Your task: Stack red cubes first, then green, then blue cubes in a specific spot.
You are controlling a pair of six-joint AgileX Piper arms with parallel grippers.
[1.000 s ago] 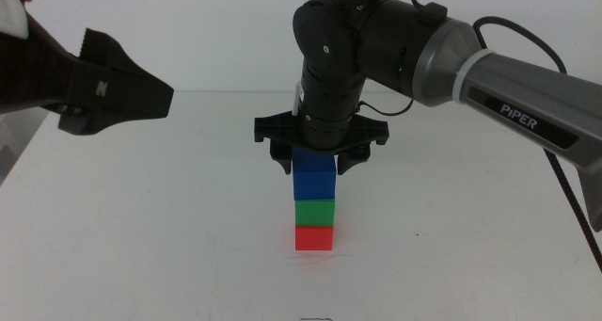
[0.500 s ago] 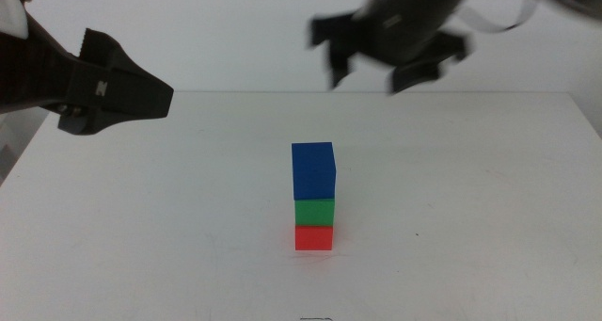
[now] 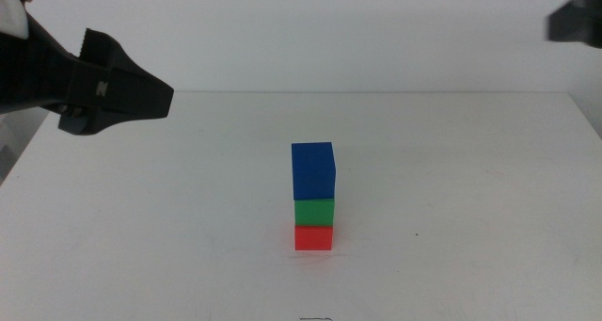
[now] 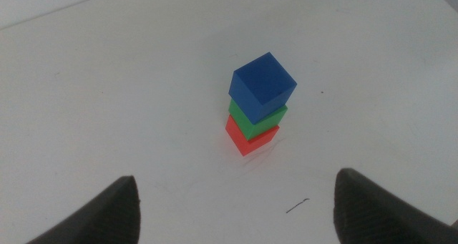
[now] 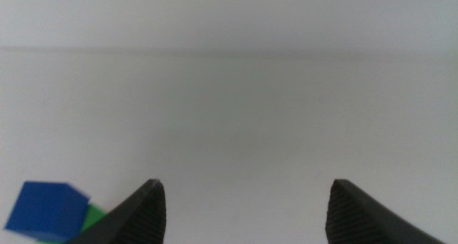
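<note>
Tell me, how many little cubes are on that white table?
3, all in one stack mid-table: a matte red cube at the bottom, a matte green cube on it, and a matte deep-blue cube on top. None seems hidden.

A robotics lab test bench: a plain white tabletop (image 3: pixel 451 217) against a bare white wall (image 3: pixel 329 39), nothing domestic around, only three plain coloured cubes (image 3: pixel 313 197) stacked between two dark robot arms
</note>
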